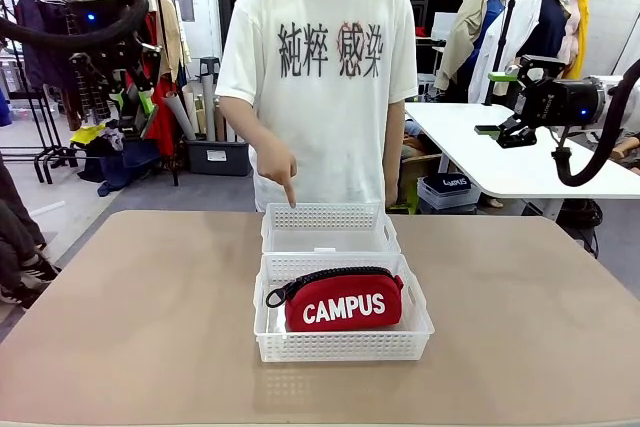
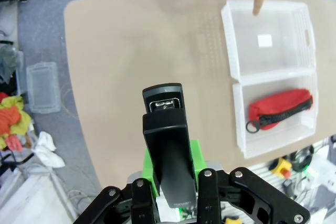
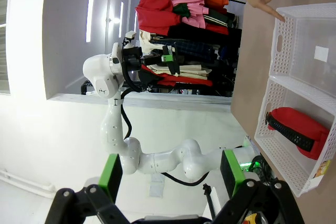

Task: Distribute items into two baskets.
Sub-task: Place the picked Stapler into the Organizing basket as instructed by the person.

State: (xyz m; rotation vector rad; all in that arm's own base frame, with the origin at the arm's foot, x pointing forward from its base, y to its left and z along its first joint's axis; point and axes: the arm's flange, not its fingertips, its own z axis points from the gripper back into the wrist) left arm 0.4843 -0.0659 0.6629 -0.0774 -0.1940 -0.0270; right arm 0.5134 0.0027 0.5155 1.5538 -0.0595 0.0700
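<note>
we hold the stapler (image 2: pixel 167 140) in our left claw (image 2: pixel 172 169) high above the worktop's (image 1: pixel 150 297) left part, the empty basket (image 1: pixel 330 215) rightward toward the far edge at the person's finger (image 1: pixel 290 197); right claw (image 3: pixel 170 171) wide.

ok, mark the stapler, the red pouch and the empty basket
stapler (image 2: pixel 168 145): left wrist view, middle of its black top arm.
red pouch (image 1: pixel 345 307): front view, on the white lettering.
empty basket (image 1: pixel 325 217): front view, far lattice wall.
</note>
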